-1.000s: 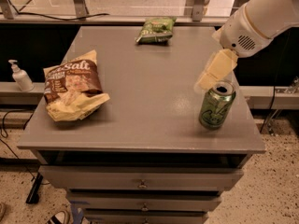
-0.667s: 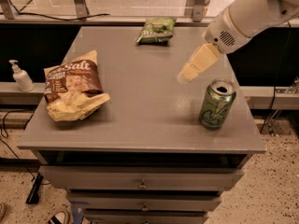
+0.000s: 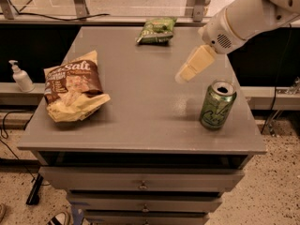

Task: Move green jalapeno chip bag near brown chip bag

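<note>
The green jalapeno chip bag [image 3: 156, 30] lies flat at the far edge of the grey table [image 3: 136, 107], right of centre. The brown chip bag [image 3: 72, 90] with white "salt" lettering lies at the table's left side, tilted. My gripper [image 3: 183, 75] hangs above the table's right half on the white arm, its pale fingers pointing down-left. It is in the air between the green bag and the soda can, apart from both, holding nothing that I can see.
A green soda can [image 3: 217, 105] stands upright near the table's right front corner. A white pump bottle [image 3: 20, 77] stands on a ledge left of the table. Drawers [image 3: 140, 184] are below the tabletop.
My gripper has moved from just above the soda can to the left and toward the far side, away from the can. The bags and the can have not moved.
</note>
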`<act>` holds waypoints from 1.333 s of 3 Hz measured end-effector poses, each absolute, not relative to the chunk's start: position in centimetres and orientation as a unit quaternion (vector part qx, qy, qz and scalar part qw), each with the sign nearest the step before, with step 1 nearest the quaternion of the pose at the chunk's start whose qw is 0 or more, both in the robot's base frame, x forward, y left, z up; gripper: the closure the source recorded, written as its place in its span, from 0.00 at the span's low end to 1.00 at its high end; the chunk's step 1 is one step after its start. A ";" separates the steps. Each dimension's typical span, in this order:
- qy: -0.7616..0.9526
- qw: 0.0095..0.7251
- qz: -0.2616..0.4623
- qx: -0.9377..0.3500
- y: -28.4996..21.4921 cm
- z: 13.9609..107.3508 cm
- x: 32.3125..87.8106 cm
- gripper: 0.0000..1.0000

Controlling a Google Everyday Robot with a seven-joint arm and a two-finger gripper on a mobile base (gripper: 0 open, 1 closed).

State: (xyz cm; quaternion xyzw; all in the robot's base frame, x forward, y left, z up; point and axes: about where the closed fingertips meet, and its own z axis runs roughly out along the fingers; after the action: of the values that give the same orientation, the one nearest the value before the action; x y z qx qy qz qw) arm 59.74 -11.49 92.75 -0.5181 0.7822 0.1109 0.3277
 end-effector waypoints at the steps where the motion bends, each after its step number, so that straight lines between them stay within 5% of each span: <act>1: 0.725 0.407 0.076 -0.550 -8.9 93.7 63.9 0.00; 2: 0.676 0.467 0.036 -0.568 -5.8 95.3 68.3 0.00; 4: 0.665 0.464 -0.021 -0.585 -0.4 94.3 77.1 0.00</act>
State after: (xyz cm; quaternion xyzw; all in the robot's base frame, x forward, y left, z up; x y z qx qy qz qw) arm 77.12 -0.35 94.28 -0.5847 0.6654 -0.0209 0.4636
